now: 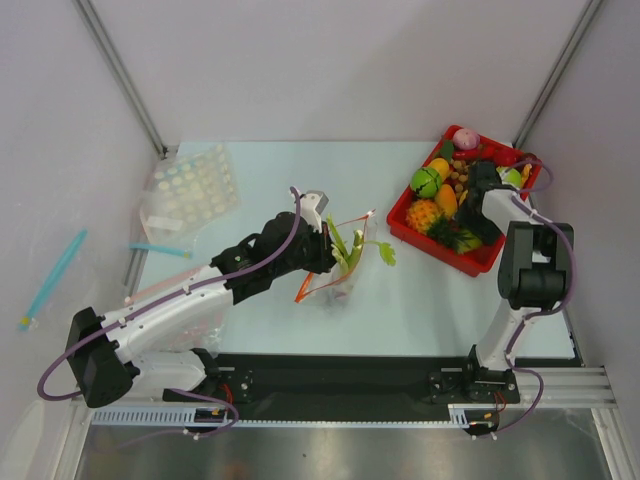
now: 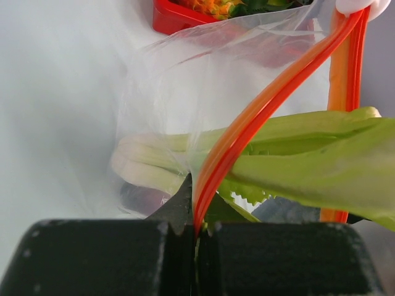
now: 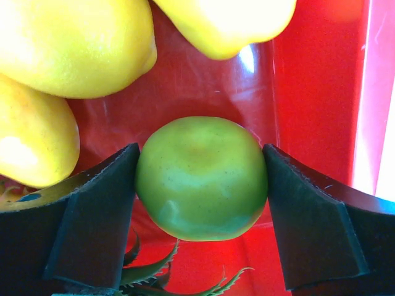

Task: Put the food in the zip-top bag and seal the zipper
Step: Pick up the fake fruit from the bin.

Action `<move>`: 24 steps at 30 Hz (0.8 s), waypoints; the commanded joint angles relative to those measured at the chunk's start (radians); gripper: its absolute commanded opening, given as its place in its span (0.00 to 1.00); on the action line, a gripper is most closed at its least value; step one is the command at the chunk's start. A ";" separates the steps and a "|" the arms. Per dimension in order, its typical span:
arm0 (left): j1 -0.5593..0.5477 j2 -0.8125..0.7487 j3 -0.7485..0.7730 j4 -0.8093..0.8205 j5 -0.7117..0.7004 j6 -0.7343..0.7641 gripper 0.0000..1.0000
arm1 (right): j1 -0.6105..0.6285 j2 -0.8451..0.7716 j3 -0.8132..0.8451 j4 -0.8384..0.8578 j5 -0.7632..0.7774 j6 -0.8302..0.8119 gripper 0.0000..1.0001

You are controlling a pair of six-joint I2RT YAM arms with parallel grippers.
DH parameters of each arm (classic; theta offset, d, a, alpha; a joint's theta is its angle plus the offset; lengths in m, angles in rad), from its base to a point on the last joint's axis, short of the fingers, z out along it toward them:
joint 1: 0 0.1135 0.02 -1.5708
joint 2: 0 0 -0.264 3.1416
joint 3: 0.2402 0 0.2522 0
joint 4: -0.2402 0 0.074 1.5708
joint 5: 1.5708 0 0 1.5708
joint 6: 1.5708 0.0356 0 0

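Note:
My left gripper (image 2: 197,233) is shut on the red-orange zipper (image 2: 259,114) at the mouth of the clear zip-top bag (image 2: 203,80), holding it up over the table's middle (image 1: 340,268). The celery (image 2: 296,154) lies in the bag, its green leaves sticking out of the mouth. Something dark purple, the eggplant (image 2: 145,198), shows through the plastic below the celery's white stalk. In the red tray (image 3: 308,74), my right gripper (image 3: 200,185) holds the green apple (image 3: 200,177), one finger (image 3: 99,209) touching it on each side.
The red tray (image 1: 440,240) at the back right holds several toy fruits, with yellow ones (image 3: 74,43) beside the apple. Other clear bags (image 1: 190,190) and a blue strip (image 1: 55,270) lie at the left. Metal frame posts stand at the back corners.

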 commanded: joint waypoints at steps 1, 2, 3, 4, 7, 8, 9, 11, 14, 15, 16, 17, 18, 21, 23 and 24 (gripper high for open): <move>0.008 -0.029 0.018 0.032 0.000 -0.002 0.00 | 0.006 -0.087 -0.021 0.036 -0.015 -0.007 0.55; 0.008 -0.028 0.018 0.029 0.001 -0.002 0.00 | 0.006 -0.110 -0.039 0.043 -0.023 -0.010 0.50; 0.008 -0.029 0.018 0.029 0.001 -0.001 0.00 | 0.006 -0.156 -0.048 0.051 -0.034 -0.007 0.45; 0.008 -0.029 0.020 0.029 0.001 -0.001 0.00 | 0.008 -0.191 -0.059 0.069 -0.037 -0.006 0.44; 0.008 -0.035 0.020 0.026 -0.003 0.001 0.00 | 0.023 -0.347 -0.108 0.121 -0.028 -0.007 0.45; 0.008 -0.035 0.018 0.026 -0.005 -0.001 0.00 | 0.031 -0.385 -0.117 0.131 -0.007 -0.004 0.45; 0.008 -0.037 0.018 0.026 -0.005 0.002 0.00 | 0.038 -0.430 -0.139 0.142 0.006 -0.004 0.45; 0.008 -0.037 0.020 0.024 -0.005 0.001 0.00 | 0.051 -0.541 -0.151 0.163 0.026 -0.017 0.45; 0.008 -0.035 0.020 0.027 0.001 0.002 0.00 | 0.116 -0.686 -0.182 0.207 -0.020 -0.069 0.45; 0.008 -0.034 0.018 0.026 0.003 0.002 0.00 | 0.133 -0.724 -0.194 0.229 -0.055 -0.096 0.45; 0.008 -0.034 0.020 0.027 0.003 0.002 0.00 | 0.164 -0.771 -0.241 0.296 -0.093 -0.119 0.45; 0.008 -0.031 0.020 0.026 0.003 0.001 0.00 | 0.184 -0.854 -0.268 0.333 -0.159 -0.141 0.44; 0.008 -0.034 0.018 0.027 0.004 0.001 0.00 | 0.204 -0.901 -0.300 0.367 -0.187 -0.144 0.41; 0.008 -0.024 0.020 0.027 0.008 0.002 0.00 | 0.299 -1.027 -0.383 0.499 -0.301 -0.155 0.37; 0.008 -0.020 0.023 0.026 0.011 0.005 0.00 | 0.392 -1.060 -0.397 0.539 -0.337 -0.162 0.36; 0.008 -0.015 0.023 0.024 0.014 0.007 0.00 | 0.432 -1.086 -0.404 0.553 -0.353 -0.188 0.34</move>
